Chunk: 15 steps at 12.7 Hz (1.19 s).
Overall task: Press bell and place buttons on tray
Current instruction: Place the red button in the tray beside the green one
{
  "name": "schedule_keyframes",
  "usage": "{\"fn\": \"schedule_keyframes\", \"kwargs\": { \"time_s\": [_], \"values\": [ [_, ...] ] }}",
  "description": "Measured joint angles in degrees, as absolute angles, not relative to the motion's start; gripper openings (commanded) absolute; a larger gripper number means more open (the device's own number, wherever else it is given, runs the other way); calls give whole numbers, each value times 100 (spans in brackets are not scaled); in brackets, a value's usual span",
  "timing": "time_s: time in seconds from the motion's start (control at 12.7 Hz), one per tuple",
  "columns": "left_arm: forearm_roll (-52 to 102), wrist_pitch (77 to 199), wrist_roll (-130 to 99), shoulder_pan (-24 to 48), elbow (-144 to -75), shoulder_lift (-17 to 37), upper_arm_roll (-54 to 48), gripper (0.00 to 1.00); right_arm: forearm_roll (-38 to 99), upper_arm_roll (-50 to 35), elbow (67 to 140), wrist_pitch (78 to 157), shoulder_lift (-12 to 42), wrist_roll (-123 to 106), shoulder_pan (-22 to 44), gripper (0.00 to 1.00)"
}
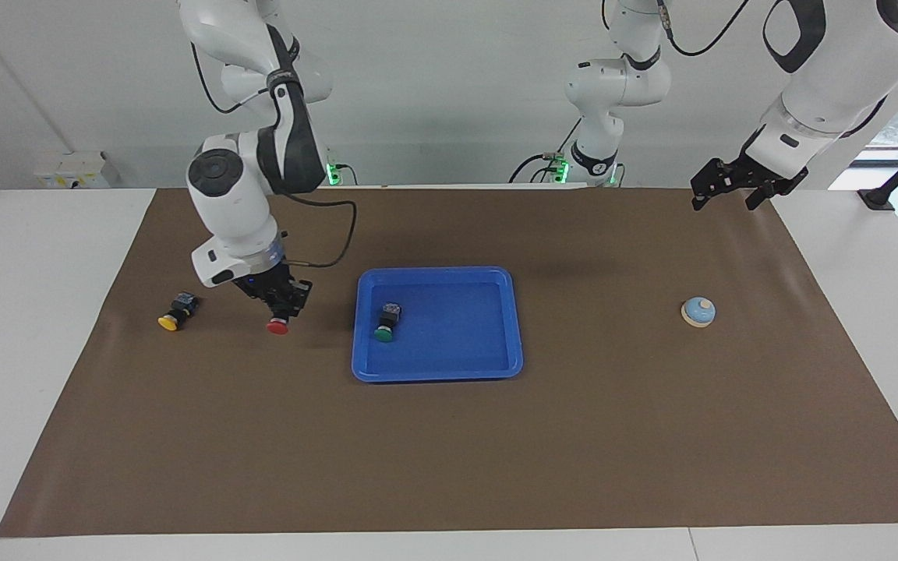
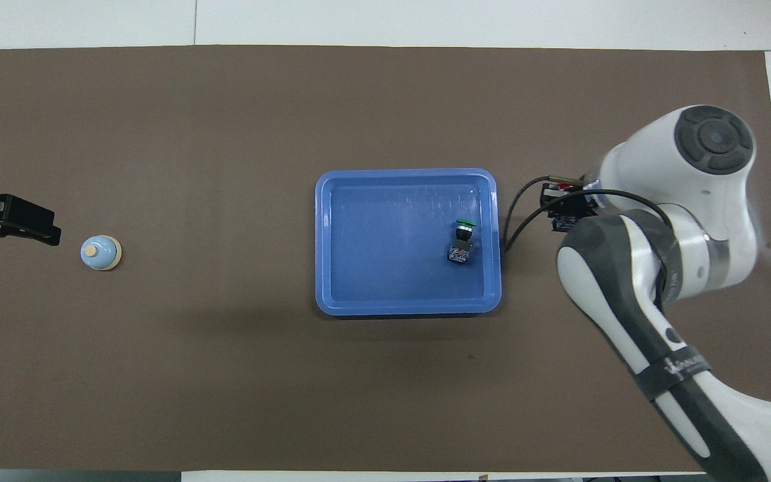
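Observation:
The blue tray (image 1: 437, 372) (image 2: 332, 201) lies mid-mat with the green button (image 1: 386, 321) (image 2: 462, 239) in it. My right gripper (image 1: 281, 312) (image 2: 563, 201) is shut on the red button (image 1: 277, 326) and holds it above the mat between the yellow button (image 1: 173, 312) and the tray. The yellow button lies on the mat toward the right arm's end; the arm hides it in the overhead view. The bell (image 1: 698, 312) (image 2: 100, 252) sits toward the left arm's end. My left gripper (image 1: 724, 191) (image 2: 17, 224) waits raised, apart from the bell.
A brown mat (image 1: 449, 452) (image 2: 225, 375) covers the table. A black cable (image 1: 332, 249) (image 2: 526, 207) loops from the right wrist toward the tray. White table edge borders the mat.

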State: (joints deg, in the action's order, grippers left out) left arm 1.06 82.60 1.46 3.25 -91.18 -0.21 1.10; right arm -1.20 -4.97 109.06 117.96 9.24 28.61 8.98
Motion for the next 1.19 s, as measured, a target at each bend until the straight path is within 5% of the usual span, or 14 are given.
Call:
{"fn": "schedule_keyframes", "kwargs": {
  "time_s": [0.4,0.95,1.03,1.11,1.19],
  "values": [
    [106,8260,146,325,-9119,-21,110,100,-119,-517,9826,11574,1872,4399,2470,0],
    [106,8260,146,325,-9119,-21,110,100,-120,-507,10044,12707,2707,4558,2740,0],
    [106,8260,146,325,-9119,-21,110,100,-120,-507,10142,12824,2703,4558,2744,68],
    [106,8260,146,325,-9119,-21,110,100,-120,-507,10206,12901,2688,4567,2744,100],
    [106,8260,146,325,-9119,-21,110,100,-119,-505,10229,12896,2672,4610,2744,100]
  ]
}}
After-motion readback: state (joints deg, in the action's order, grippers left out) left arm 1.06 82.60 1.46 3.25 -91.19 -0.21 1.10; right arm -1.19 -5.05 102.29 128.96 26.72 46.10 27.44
